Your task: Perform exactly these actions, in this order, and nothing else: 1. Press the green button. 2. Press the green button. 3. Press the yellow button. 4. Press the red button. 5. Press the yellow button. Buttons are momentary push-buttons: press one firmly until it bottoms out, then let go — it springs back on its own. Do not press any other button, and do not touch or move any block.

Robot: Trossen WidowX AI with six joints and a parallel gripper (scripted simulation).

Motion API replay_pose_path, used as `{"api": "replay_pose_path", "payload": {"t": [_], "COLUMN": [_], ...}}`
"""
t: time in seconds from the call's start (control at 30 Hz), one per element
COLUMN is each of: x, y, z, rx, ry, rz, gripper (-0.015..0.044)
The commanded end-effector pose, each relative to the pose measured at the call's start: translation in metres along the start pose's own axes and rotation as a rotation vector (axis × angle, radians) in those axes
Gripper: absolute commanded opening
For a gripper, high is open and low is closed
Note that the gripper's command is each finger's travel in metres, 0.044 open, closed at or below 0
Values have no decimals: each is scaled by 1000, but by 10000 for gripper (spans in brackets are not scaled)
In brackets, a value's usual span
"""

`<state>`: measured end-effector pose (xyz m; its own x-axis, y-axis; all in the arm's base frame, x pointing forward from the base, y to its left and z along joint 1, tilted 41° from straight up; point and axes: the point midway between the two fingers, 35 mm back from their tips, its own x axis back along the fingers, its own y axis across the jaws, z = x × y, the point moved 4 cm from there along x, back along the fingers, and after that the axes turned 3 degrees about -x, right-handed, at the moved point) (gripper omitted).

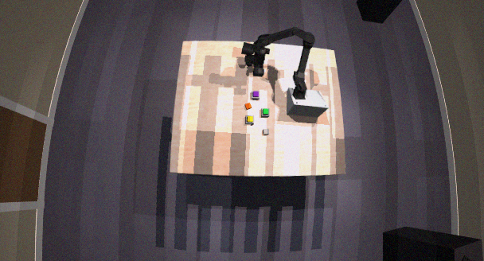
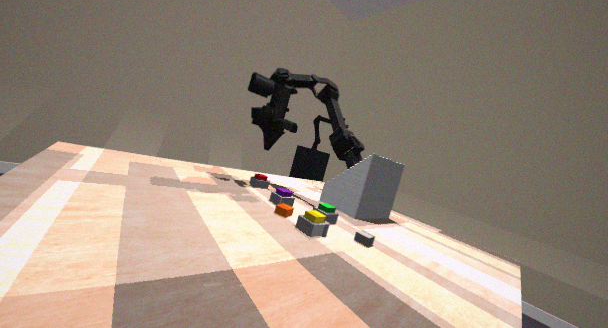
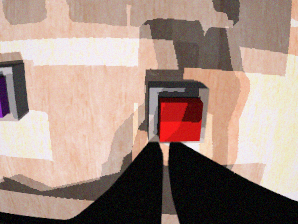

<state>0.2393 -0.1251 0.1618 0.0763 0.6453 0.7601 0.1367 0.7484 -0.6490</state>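
My gripper (image 2: 267,148) (image 3: 163,152) is shut and empty, its tips pointing down above the table. In the exterior view it hangs clear above the red button (image 2: 260,177) (image 3: 177,122), whose cap stands raised from its grey housing. In the wrist view the tips overlap the near edge of this button. The arm hides the red button in the top view. The green button (image 1: 266,111) (image 2: 327,207) stands nearer the arm's base, with its cap up. The yellow button (image 1: 250,118) (image 2: 315,216) stands beyond the orange block, cap also up.
A purple button (image 1: 255,95) (image 2: 284,192) (image 3: 3,96) stands between the red and yellow ones. An orange block (image 1: 248,106) (image 2: 284,210) lies beside the yellow button. A small grey block (image 1: 266,131) (image 2: 364,238) lies past the green one. A grey wedge-shaped box (image 1: 306,108) (image 2: 377,186) stands at the arm's base.
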Motion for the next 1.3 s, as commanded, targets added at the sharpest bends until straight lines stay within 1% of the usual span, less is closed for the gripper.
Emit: {"api": "replay_pose_path", "payload": {"t": [0.0, 0.1, 0.23, 0.37, 0.5, 0.77, 0.83, 0.9, 0.93, 1.27], "x": [3, 5, 7, 5, -1, -2, -16, -50, -60, -69], "y": [58, 107, 173, 238, 296, 302, 302, 302, 302, 301], "z": [-29, -43, -47, -37, -16, -13, -14, -14, -13, -13], "rx": [17, 19, 21, 18, 11, 10, 10, 10, 10, 9], "ry": [-6, -4, 3, 8, 6, 5, 5, 4, 4, 4], "rz": [-40, -54, -54, -36, -3, 2, 1, 3, 3, 4], "gripper": [20, 20, 20, 20, 20, 20, 20, 20, 20, 20]}}
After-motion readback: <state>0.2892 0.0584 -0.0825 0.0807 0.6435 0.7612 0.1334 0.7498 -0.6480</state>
